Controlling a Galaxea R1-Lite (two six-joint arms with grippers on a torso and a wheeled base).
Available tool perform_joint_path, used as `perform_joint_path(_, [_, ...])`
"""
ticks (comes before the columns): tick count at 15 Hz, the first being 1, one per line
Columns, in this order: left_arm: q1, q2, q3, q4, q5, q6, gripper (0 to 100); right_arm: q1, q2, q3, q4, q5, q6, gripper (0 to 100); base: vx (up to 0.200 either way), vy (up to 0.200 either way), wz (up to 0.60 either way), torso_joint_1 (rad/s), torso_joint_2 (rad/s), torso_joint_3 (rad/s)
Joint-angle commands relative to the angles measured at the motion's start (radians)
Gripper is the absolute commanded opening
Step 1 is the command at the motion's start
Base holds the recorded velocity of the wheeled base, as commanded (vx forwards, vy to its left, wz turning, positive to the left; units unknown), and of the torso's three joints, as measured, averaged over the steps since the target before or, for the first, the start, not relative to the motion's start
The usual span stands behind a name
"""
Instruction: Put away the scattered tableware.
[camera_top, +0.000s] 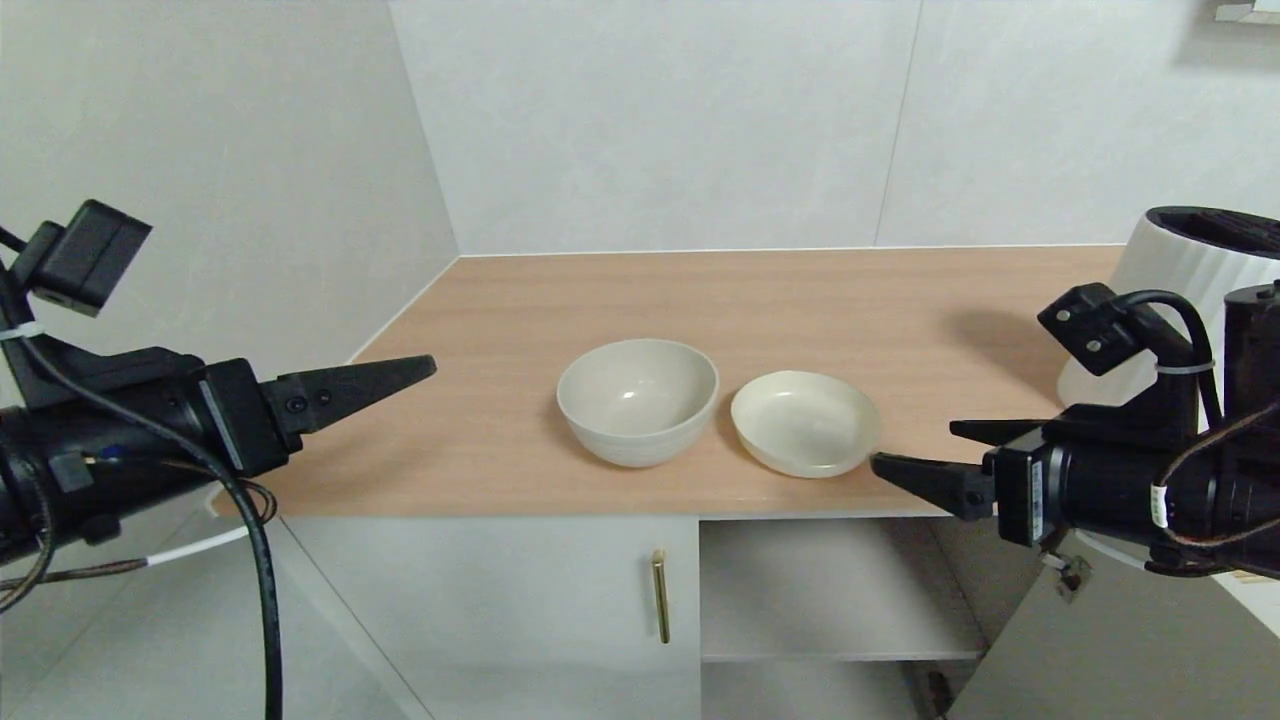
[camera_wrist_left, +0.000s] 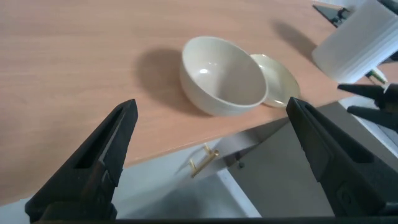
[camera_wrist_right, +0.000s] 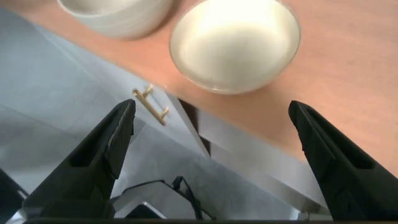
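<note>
Nearest, left hand (camera_top: 400, 375) and right hand (camera_top: 915, 445) hover at the worktop's (camera_top: 500, 330) front edge, both released with fingers spread wide, above a cabinet door handle (camera_top: 660, 595) and an open shelf (camera_top: 830, 590). Farther in, the deep bowl (camera_top: 637, 400) stands just left of the shallow bowl (camera_top: 806, 420). Beyond, far right: white ribbed container (camera_top: 1180, 270).

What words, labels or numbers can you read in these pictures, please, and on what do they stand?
None can be read.
The bowl, the dish and the cabinet bear no print.
A white sticker behind the right gripper is too small to read.
</note>
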Motion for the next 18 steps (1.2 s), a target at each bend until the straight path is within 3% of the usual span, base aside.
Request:
perform_joint_path(1, [-0.017, 0.058, -0.005, 0.003, 0.004, -0.001, 100, -0.001, 0.024, -0.005, -0.008, -0.003, 0.0, 100, 0.0, 0.0, 0.0, 0.095, -0.22, -0.124])
perform_joint_path(5, [-0.026, 0.128, -0.044, 0.021, 0.004, 0.001, 100, 0.001, 0.095, -0.02, -0.052, -0.032, 0.003, 100, 0.0, 0.0, 0.0, 0.023, -0.05, -0.027])
perform_joint_path(7, [-0.026, 0.156, -0.1, 0.102, 0.0, 0.002, 100, 0.001, 0.141, -0.095, 0.02, -0.118, 0.044, 100, 0.0, 0.0, 0.0, 0.0, 0.0, 0.0])
perform_joint_path(10, [-0.049, 0.274, -0.172, 0.264, -0.002, -0.001, 100, -0.001, 0.19, -0.225, 0.138, -0.141, 0.224, 100, 0.0, 0.0, 0.0, 0.0, 0.0, 0.0])
perform_joint_path(11, [-0.055, 0.322, -0.189, 0.265, 0.008, -0.024, 100, -0.001, 0.21, -0.25, 0.138, -0.167, 0.267, 100, 0.0, 0.0, 0.0, 0.0, 0.0, 0.0])
perform_joint_path(12, [-0.067, 0.342, -0.202, 0.264, 0.017, -0.071, 100, -0.001, 0.225, -0.265, 0.138, -0.202, 0.282, 100, 0.0, 0.0, 0.0, 0.0, 0.0, 0.0])
perform_joint_path(13, [-0.081, 0.352, -0.225, 0.259, 0.026, -0.154, 100, -0.001, 0.251, -0.284, 0.136, -0.239, 0.294, 100, 0.0, 0.0, 0.0, 0.0, 0.0, 0.0])
perform_joint_path(14, [-0.09, 0.355, -0.235, 0.259, 0.026, -0.189, 100, -0.003, 0.264, -0.294, 0.138, -0.25, 0.302, 100, 0.0, 0.0, 0.0, 0.0, 0.0, 0.0])
perform_joint_path(15, [-0.116, 0.368, -0.253, 0.239, 0.026, -0.281, 100, -0.009, 0.311, -0.317, 0.139, -0.277, 0.342, 100, 0.0, 0.0, 0.0, 0.0, 0.0, 0.0])
perform_joint_path(18, [-0.162, 0.406, -0.251, 0.141, 0.043, -0.367, 100, -0.009, 0.334, -0.333, 0.135, -0.308, 0.35, 100, 0.0, 0.0, 0.0, 0.0, 0.0, 0.0])
